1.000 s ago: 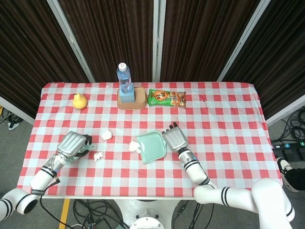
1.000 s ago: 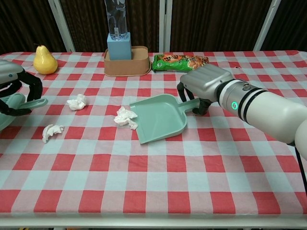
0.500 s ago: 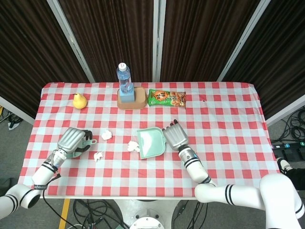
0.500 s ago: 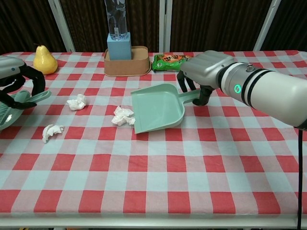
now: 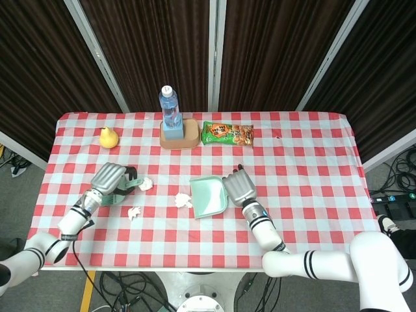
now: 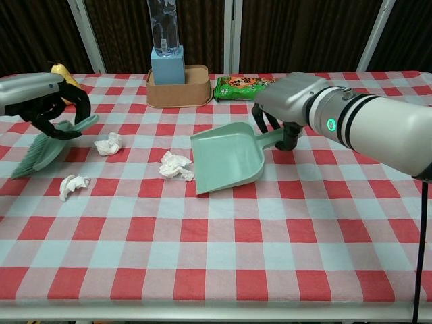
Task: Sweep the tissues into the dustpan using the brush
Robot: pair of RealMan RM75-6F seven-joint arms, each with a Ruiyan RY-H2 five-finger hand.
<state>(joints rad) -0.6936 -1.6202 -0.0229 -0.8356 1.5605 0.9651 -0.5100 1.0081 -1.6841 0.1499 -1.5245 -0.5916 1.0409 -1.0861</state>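
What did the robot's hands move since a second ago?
The left hand, holding the brush, moved in toward the tissues, away from the table edge. The right hand barely moved the dustpan it holds; its mouth still faces the nearest tissue. All three tissues, the pear, the bottle and the snack bag stayed put.

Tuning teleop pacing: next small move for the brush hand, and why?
Probably bring the brush in just left of the nearest tissue. The left hand holds it low beside that tissue; the dustpan, held by the right hand, opens leftward.
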